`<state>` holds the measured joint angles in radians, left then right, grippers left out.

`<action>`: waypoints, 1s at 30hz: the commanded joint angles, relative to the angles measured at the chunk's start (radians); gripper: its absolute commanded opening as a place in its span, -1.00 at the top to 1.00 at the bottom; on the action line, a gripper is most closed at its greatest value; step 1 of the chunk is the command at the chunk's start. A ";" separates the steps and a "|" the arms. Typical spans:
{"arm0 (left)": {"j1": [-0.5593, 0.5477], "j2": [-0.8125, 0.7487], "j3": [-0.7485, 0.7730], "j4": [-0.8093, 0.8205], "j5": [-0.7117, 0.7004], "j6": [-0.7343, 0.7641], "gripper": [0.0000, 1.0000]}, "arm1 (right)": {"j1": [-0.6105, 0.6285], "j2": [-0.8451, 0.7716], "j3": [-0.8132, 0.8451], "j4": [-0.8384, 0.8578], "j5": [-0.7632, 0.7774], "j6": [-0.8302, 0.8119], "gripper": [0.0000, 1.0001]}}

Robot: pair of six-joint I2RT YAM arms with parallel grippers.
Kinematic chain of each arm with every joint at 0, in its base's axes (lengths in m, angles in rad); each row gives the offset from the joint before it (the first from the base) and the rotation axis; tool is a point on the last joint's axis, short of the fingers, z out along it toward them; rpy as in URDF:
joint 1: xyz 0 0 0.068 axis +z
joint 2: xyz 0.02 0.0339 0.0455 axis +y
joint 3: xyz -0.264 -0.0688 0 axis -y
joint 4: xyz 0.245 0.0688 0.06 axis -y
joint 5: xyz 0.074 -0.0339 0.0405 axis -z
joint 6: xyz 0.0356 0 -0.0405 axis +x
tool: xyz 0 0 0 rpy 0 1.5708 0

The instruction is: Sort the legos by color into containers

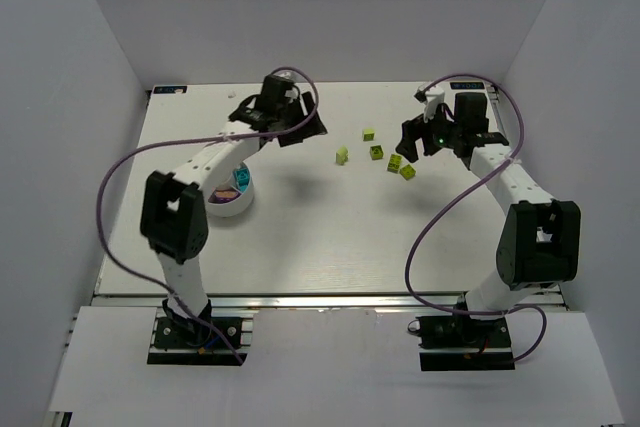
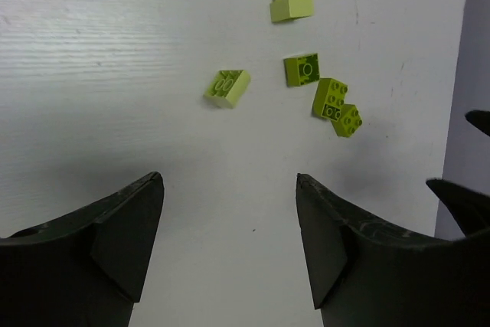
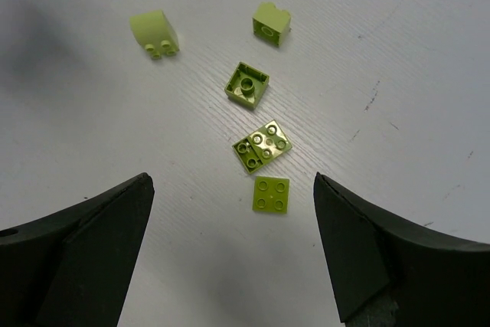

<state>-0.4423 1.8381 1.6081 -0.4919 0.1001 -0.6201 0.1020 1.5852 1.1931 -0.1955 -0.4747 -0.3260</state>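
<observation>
Several lime legos lie in a loose cluster on the white table: one [image 1: 369,133], one [image 1: 342,155], one [image 1: 377,152] and a touching pair [image 1: 402,167]. The left wrist view shows them ahead of my open, empty left gripper [image 2: 228,178], the nearest one [image 2: 228,87] well beyond the fingertips. My right gripper [image 3: 232,178] is open and empty, with a flat lime lego [image 3: 271,194] lying between and just ahead of its fingertips and a stacked pair [image 3: 262,144] behind it. The round white dish [image 1: 228,209] sits by the left arm and holds a teal lego [image 1: 241,179] and something pink-purple [image 1: 219,197].
In the top view my left gripper [image 1: 305,125] is left of the cluster and my right gripper [image 1: 410,139] is right of it, facing each other. White enclosure walls surround the table. Purple cables loop over both arms.
</observation>
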 commanded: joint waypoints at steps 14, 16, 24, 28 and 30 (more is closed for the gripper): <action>-0.105 0.391 0.411 -0.264 -0.208 -0.589 -0.76 | -0.031 -0.102 -0.099 0.062 -0.094 -0.058 -0.45; -0.114 0.412 0.415 -0.257 -0.198 -0.619 -0.76 | -0.035 -0.105 -0.105 0.071 -0.094 -0.053 -0.45; -0.133 0.493 0.484 -0.280 -0.175 -0.673 -0.77 | -0.048 -0.123 -0.139 0.097 -0.100 -0.035 -0.47; -0.133 0.526 0.492 -0.266 -0.165 -0.695 -0.77 | -0.059 -0.137 -0.159 0.110 -0.102 -0.038 -0.47; -0.133 0.546 0.500 -0.263 -0.160 -0.702 -0.77 | -0.065 -0.143 -0.168 0.113 -0.107 -0.038 -0.48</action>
<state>-0.5724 2.3772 2.0651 -0.7570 -0.0662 -1.2896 0.0486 1.4799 1.0351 -0.1295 -0.5568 -0.3691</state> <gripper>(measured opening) 0.885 0.736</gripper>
